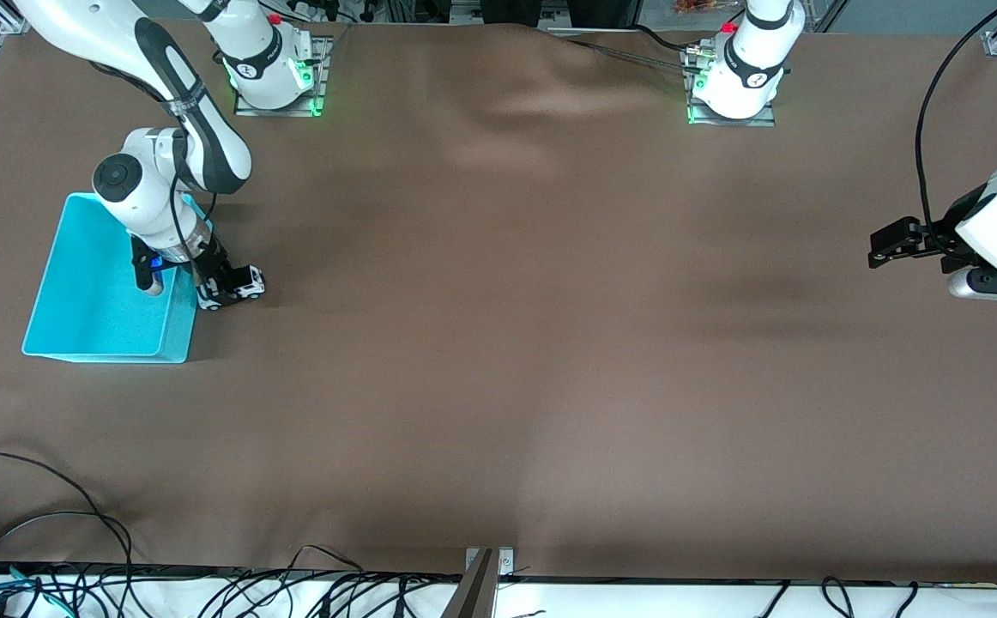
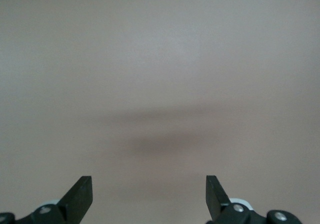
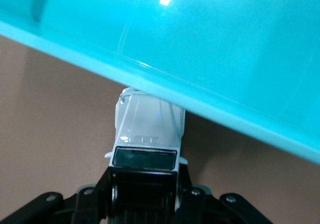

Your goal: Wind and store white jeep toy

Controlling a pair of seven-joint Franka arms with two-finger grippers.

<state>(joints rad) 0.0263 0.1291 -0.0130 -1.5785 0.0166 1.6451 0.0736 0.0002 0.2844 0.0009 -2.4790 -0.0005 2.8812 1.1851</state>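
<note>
The right hand [image 1: 226, 287] is clamping the white jeep toy [image 1: 244, 283] on the counter [image 1: 498, 343] just beside the cyan bin [image 1: 104, 292], while the left hand [image 1: 885, 245] is waiting wide open, no writing readable.

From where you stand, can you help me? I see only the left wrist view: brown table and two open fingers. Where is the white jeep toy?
Observer: The white jeep toy sits on the table beside the cyan bin, at the right arm's end.
Operator: Is somebody holding it?
Observer: Yes, the right gripper is shut on its sides; the right wrist view shows the fingers clamping the cab.
Operator: And my arm?
Observer: The left gripper waits open over bare table at the left arm's end.
</note>
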